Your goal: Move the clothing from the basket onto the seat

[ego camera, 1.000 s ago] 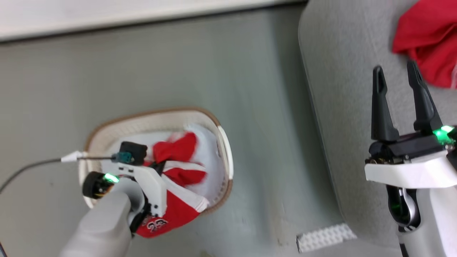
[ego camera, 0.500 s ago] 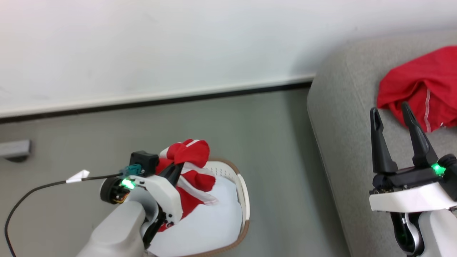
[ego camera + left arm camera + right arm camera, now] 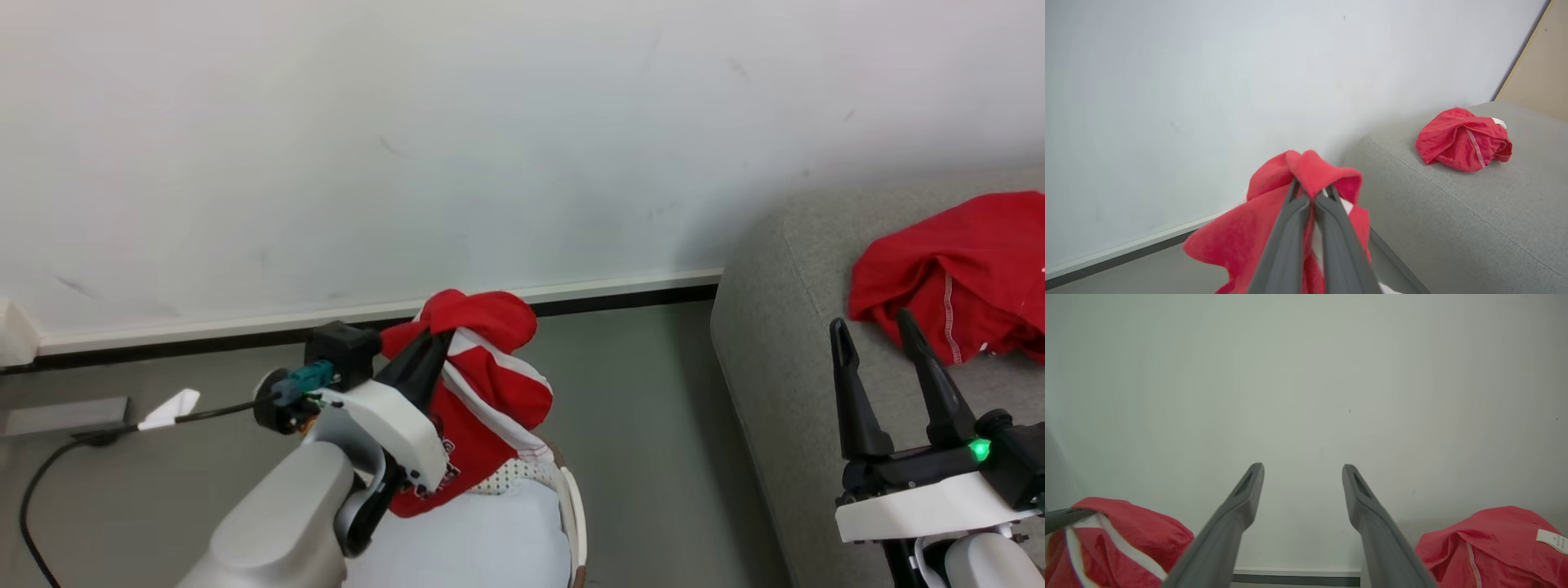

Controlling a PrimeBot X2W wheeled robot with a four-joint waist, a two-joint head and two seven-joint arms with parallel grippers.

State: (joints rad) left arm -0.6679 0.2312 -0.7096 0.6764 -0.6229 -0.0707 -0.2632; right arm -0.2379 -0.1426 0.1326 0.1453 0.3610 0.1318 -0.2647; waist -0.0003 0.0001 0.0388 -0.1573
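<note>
Left gripper (image 3: 437,341) clamping jersey (image 3: 494,384), shirt (image 3: 955,253) on sofa (image 3: 780,351)

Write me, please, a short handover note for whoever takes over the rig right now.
Left gripper: shut on the red-and-white jersey, holding it up above the basket.
Right gripper: open and holding nothing, over the front of the seat.
Done: the plain red shirt lies bunched on the seat.
Left: pass the jersey to the right gripper, carry it across to the seat and release it. Part of the basket is out of view, so check it for more clothing.
</note>
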